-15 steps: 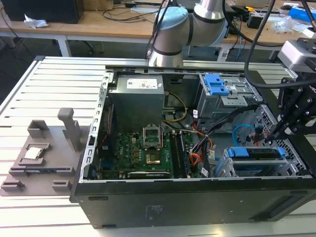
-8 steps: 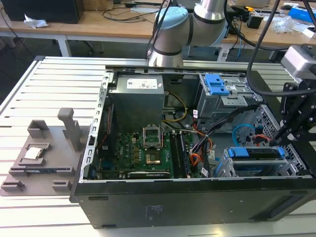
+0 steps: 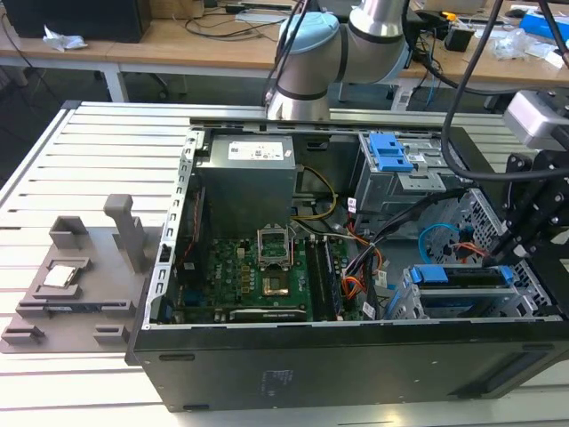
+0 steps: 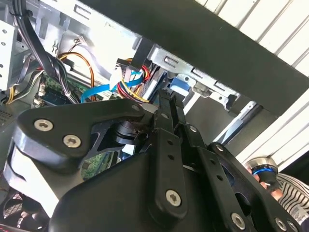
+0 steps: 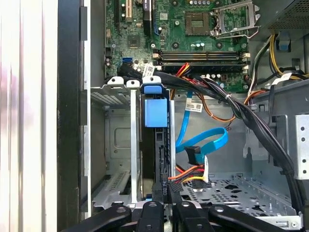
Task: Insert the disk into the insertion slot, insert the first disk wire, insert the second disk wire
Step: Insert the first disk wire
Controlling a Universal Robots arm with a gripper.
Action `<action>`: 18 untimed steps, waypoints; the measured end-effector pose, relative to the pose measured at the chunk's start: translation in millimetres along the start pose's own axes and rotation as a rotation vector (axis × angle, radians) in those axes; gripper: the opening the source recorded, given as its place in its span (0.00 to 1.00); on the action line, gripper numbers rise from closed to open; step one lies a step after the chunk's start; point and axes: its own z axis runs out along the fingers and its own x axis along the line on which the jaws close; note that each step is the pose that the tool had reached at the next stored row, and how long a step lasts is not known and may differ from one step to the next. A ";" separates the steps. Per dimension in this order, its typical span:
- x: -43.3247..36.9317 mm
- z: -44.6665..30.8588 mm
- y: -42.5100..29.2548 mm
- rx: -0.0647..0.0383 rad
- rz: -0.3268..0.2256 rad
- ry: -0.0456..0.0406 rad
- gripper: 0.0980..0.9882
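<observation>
One of three steps in hand, seemingly the second: small black disk-wire connector beside low grey perforated sheet-metal insertion slot (image 3: 402, 307), clenched by black gripper (image 5: 164, 192). Calls for straight pressure into the disk, clear of loose blue ribbon cable (image 5: 185, 124).

A pale slatted worktop (image 3: 107, 142) spans the frame. An open black computer case (image 3: 356, 374) lies on its side from centre to lower right. A grey moulded fixture plate (image 3: 89, 316) sits just beside it, middle left.
</observation>
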 end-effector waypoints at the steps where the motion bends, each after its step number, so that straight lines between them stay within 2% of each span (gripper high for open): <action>1: 0.1 1.2 2.1 0.000 0.000 -0.0004 0.07; 5: 0.1 7.5 4.4 0.000 0.002 -0.0006 0.07; 18: 0.1 18.4 3.8 0.000 0.003 -0.0001 0.07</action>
